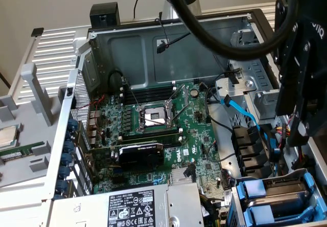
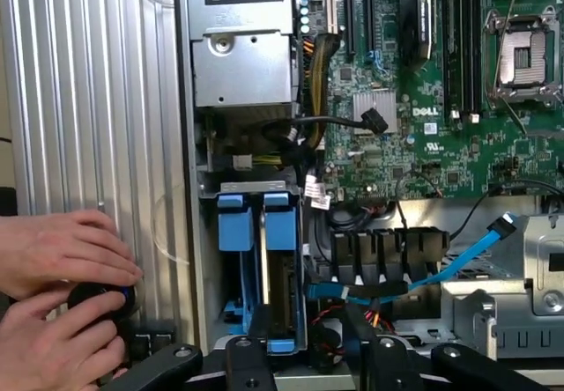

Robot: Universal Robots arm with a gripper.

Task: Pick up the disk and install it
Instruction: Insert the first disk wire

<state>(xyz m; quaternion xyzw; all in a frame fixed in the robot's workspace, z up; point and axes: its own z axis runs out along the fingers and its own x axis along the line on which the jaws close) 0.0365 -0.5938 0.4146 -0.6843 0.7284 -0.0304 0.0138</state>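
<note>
the disk sits in its blue carrier inside the bay at the case corner, beside a second blue carrier and just past the psu. in the exterior view it is low on that view's right. my gripper hangs close over the end of the bay, fingers apart with nothing between them.

my worries from here: a finger could come down on the bay wall or the neighbouring carrier instead of the right tabs. a skewed push could then jam the disk on its rails. the blue sata cable and the black plugs beside it run right next to the bay, so a finger could snag them.

a person's hands work a black knob on the ribbed panel outside the case wall, near the gripper. an outward swing risks contact.
</note>
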